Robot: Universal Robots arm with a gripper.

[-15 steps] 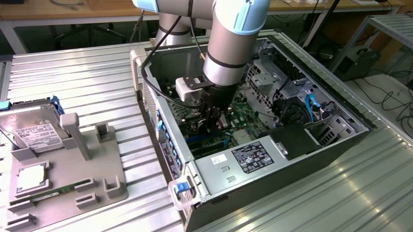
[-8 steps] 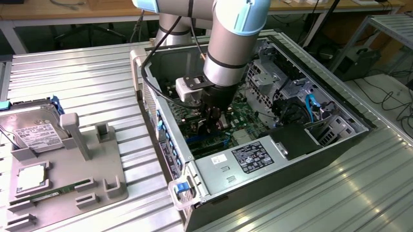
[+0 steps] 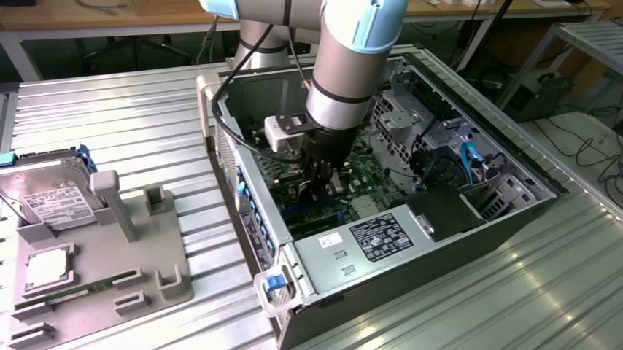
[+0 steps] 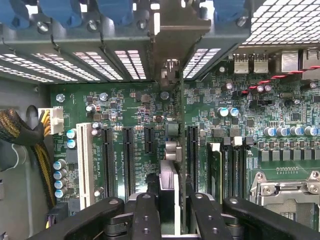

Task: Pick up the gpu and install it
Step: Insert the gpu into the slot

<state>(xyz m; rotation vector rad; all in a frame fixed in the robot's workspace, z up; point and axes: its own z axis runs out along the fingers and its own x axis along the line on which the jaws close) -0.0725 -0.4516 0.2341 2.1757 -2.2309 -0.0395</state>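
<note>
Nearest the wrist camera are the 2 black fingers [image 4: 146, 212] of the pincer [image 4: 169, 200], partly closed and pinching the gpu [image 4: 170, 100] between them. The card is seen edge-on, running straight away from the jaws as a thin dark blade, with its silver end bracket reaching the slotted rear wall of the case [image 4: 125, 62] at the far end. It stands upright over the green motherboard [image 4: 250, 125], between 2 of the long black expansion slots [image 4: 127, 160]. I judge that it is held by its upper edge so that the connector edge points down at the slot line, with the bracket lined up to the rear opening. Whether the card is seated or merely poised above the board cannot be told from here.

The exterior view gives what the wrist view lacks: the arm [image 3: 341, 80] descending steeply into the open computer case [image 3: 253, 240], which lies on a ribbed metal table [image 3: 127, 124]. The pincer [image 3: 324, 191] is deep inside, just above the board. Well apart from it, outside the case, a grey fixture tray [image 3: 127, 255] holds a hard drive [image 3: 49, 197] and a RAM stick [image 3: 83, 288]. The wrist view alone shows slot alignment, a bundle of yellow and black cables [image 4: 30, 135] to 1 side of the pincer and a processor socket [image 4: 285, 190] to the other.
</note>
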